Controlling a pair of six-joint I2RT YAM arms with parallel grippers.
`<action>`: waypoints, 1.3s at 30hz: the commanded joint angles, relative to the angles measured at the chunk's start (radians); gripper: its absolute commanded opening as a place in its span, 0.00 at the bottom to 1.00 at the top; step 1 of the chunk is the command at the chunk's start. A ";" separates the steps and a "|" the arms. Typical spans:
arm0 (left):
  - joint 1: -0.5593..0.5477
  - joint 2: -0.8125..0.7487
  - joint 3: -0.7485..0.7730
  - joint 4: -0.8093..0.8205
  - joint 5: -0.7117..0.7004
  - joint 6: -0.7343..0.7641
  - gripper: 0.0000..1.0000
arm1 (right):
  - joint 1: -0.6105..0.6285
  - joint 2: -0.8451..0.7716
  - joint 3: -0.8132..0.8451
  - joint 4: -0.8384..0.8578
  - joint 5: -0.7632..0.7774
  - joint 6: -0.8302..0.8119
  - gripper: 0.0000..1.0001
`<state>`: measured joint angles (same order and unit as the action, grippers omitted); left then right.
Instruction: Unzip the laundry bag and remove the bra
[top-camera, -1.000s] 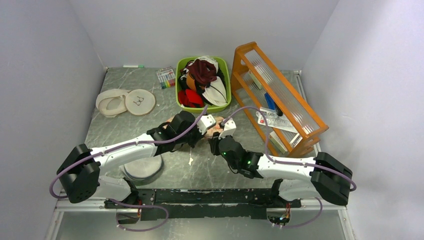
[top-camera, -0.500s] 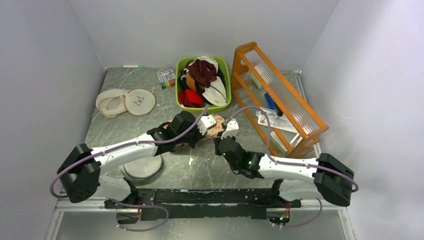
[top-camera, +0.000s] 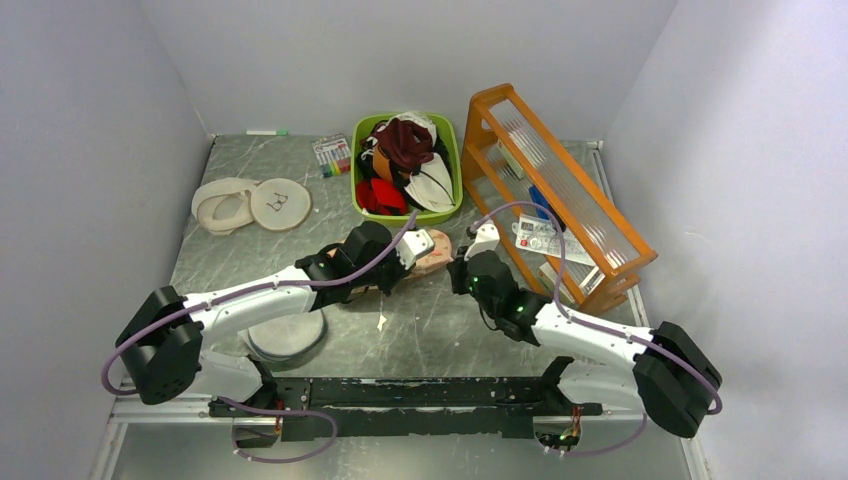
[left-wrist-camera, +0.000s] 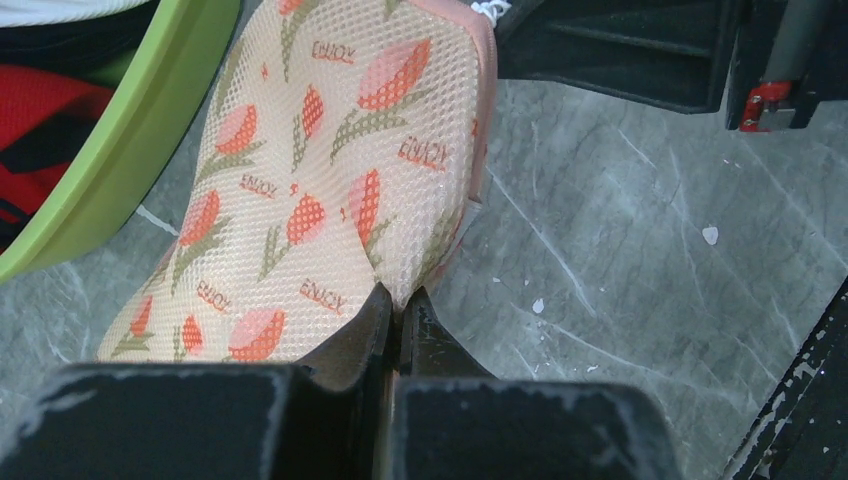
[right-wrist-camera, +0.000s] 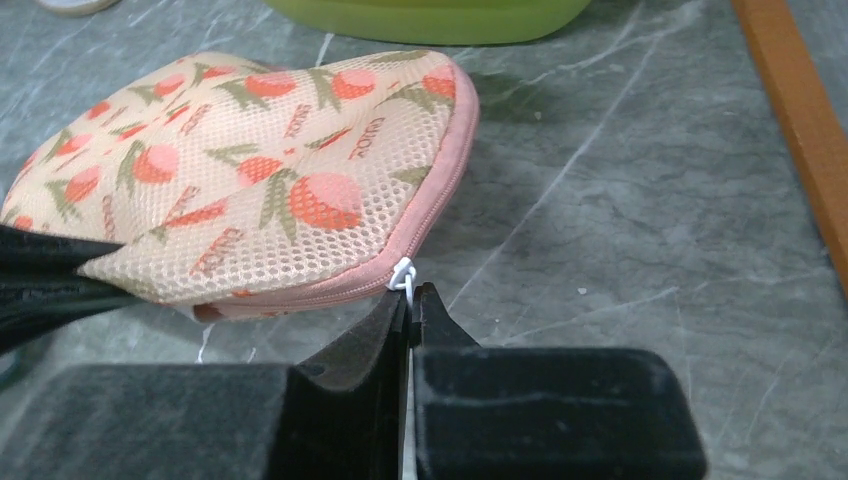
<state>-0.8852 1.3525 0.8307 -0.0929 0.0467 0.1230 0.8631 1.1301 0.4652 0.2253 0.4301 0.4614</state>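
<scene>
Floral bag (right-wrist-camera: 250, 170), on table (right-wrist-camera: 620, 200) beside green bin (right-wrist-camera: 430, 20): edge pinched in closed left gripper (left-wrist-camera: 397, 300), zip pull (right-wrist-camera: 402, 272) clamped in closed right gripper (right-wrist-camera: 412, 300). Unzipping is judged barely begun. The pull is next to be drawn along the zip.

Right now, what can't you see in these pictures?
- No view shows the bra; the laundry bag's fabric hides whatever is inside.
- Right wrist view: the right end effector covers most of the zip pull.
- Top view: the left arm covers most of the bag.
- Left wrist view: the top edge cuts off the bag's far end.
</scene>
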 joint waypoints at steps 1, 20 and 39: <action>0.007 0.003 0.033 -0.002 0.014 0.013 0.08 | -0.081 -0.043 -0.031 0.037 -0.209 -0.093 0.00; 0.007 -0.066 0.013 0.059 0.223 -0.003 0.85 | -0.005 -0.049 -0.018 0.100 -0.414 -0.043 0.00; 0.008 -0.012 0.041 0.011 0.159 0.016 0.46 | 0.038 -0.033 0.010 0.080 -0.345 -0.032 0.00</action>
<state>-0.8841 1.3331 0.8387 -0.0689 0.2134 0.1234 0.8974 1.0958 0.4389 0.2890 0.0429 0.4236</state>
